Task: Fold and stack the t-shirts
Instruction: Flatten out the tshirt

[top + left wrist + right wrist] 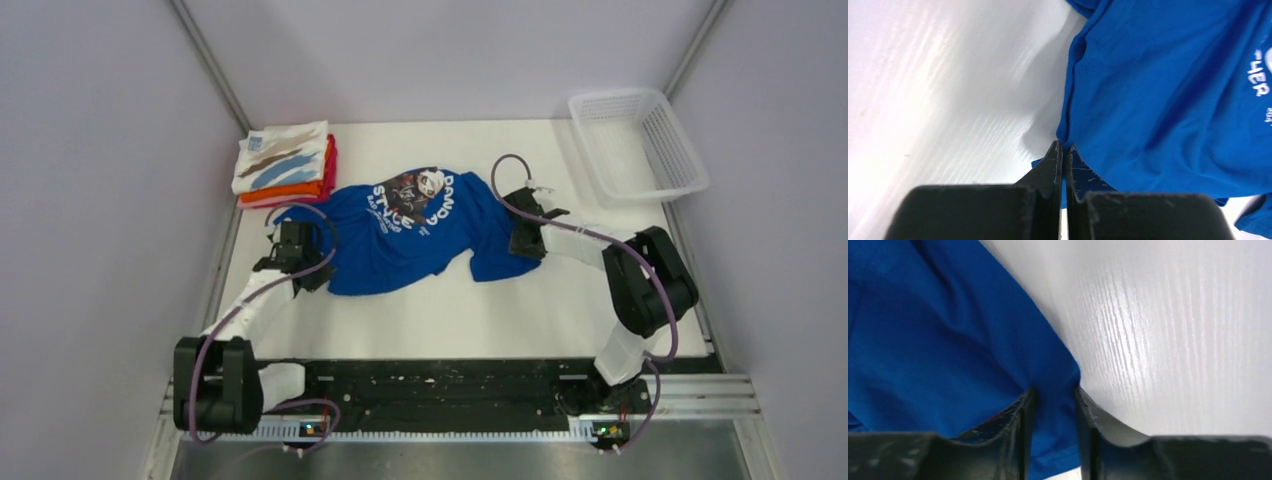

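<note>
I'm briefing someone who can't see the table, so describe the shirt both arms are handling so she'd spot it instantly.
Start at the white table and look to its middle, between the arms. The blue t-shirt lies spread there, one edge pinched by the left gripper, the right gripper closing on another. Unlike the folded stack in the far left corner, it is unfolded, royal blue with white lettering.

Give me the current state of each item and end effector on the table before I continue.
Royal-blue cloth t-shirt with white lettering: unfolded, spread flat, print up, pinched at one side.
Stack of white, orange and magenta t-shirts: folded, piled at the far left corner.
White plastic mesh basket: upright, far right corner.
Left end effector: shut on the blue shirt's edge.
Right end effector: closing on the blue shirt's opposite edge.
</note>
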